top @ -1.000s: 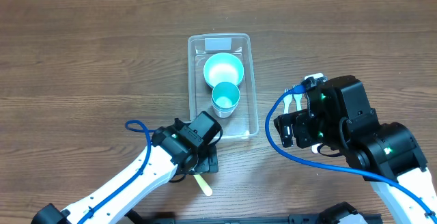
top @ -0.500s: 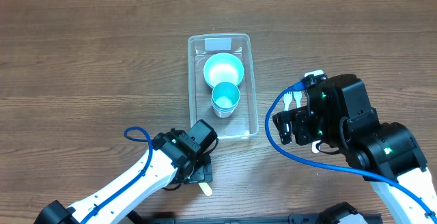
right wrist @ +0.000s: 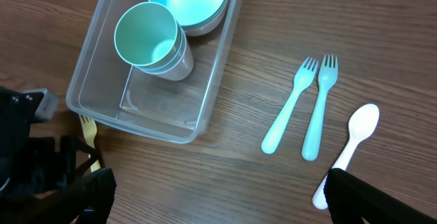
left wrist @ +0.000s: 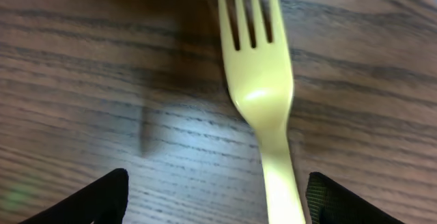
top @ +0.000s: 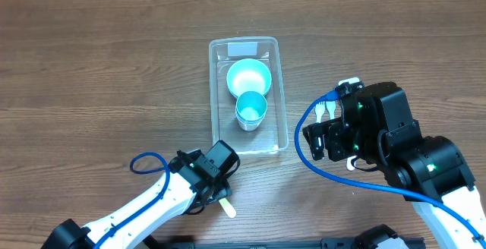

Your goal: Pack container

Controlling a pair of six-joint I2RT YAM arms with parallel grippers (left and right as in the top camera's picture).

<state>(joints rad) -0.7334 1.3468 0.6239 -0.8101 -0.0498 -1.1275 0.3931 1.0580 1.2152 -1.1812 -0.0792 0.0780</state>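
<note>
Brown wood-grain table lies under the left end effector, whose fingers are apart with a yellow fork lying flat between them. The right end effector is also spread and empty. Since a second ago the left arm has drawn back toward the near edge. Mid-table, the container holds a teal bowl and a teal cup.

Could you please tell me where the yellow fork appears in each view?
Overhead: the pale yellow plastic fork lies bottom centre, partly under the left gripper.
Left wrist: fork centre, tines up, between the fingers.
Right wrist: fork left edge, tines by the clear plastic container.
Shared landmark: left gripper.
</note>
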